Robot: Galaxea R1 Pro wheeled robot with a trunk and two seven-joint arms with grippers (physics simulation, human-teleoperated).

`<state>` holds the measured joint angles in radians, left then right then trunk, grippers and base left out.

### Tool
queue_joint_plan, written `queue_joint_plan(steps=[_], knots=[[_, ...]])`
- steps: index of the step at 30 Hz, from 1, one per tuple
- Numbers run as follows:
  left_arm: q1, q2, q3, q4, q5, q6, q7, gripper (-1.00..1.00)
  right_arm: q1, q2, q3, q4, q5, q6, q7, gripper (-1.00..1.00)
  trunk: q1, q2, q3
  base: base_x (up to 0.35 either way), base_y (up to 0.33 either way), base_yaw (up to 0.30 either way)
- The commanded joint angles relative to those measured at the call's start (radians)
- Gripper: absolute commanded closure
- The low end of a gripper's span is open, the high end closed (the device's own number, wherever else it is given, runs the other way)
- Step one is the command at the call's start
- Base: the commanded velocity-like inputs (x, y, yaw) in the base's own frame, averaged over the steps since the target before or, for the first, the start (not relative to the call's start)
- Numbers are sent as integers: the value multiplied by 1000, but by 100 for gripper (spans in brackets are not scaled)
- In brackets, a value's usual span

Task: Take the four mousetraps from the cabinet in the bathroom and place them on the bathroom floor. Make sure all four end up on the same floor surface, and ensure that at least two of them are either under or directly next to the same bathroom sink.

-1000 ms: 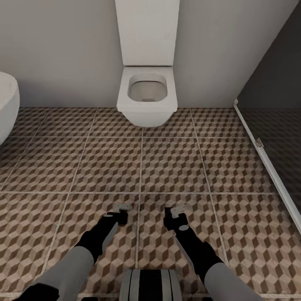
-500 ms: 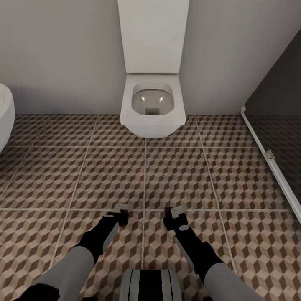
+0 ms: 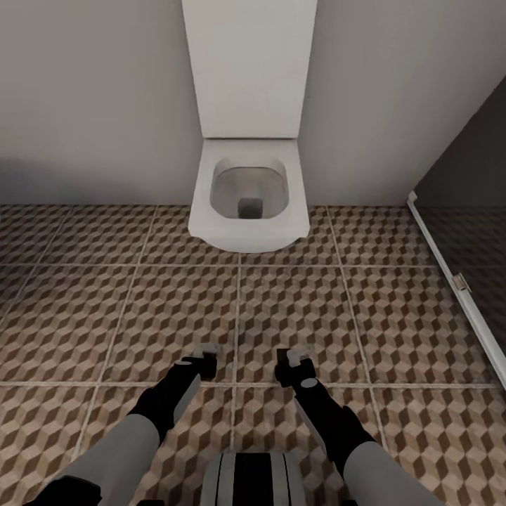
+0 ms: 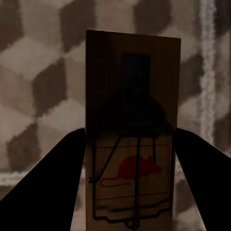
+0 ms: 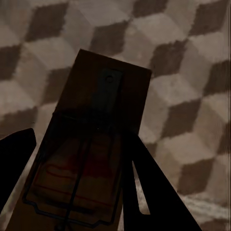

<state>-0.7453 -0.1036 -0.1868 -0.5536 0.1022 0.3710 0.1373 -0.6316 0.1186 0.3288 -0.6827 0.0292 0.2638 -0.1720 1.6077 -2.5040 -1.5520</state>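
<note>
Currently, a mousetrap (image 4: 132, 139) is being gripped in the left gripper (image 3: 206, 349) and another mousetrap (image 5: 86, 159) in the right gripper (image 3: 296, 353) above the bathroom floor (image 3: 140, 309), where both are probably being risked too far from any sink.

White square toilet (image 3: 247, 200) with raised lid against grey wall (image 3: 91, 98); dark glass partition (image 3: 471, 211) at right.

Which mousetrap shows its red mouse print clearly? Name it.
The mousetrap in the left gripper: its red mouse print stands out on the pale label between the dark fingers. The mousetrap in the right gripper is shadowed, its red markings barely visible.
</note>
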Motion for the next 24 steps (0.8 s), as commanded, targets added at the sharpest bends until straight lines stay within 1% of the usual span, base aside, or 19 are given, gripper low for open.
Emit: queue_joint_plan(steps=[1, 24], knots=[[0, 1, -7, -2, 10, 5, 10, 100, 0, 0, 4, -1, 3, 7, -6, 100, 0, 0, -1, 287, -22, 0], [0, 1, -7, -2, 10, 5, 10, 100, 0, 0, 4, -1, 3, 7, -6, 100, 0, 0, -1, 286, -2, 0]])
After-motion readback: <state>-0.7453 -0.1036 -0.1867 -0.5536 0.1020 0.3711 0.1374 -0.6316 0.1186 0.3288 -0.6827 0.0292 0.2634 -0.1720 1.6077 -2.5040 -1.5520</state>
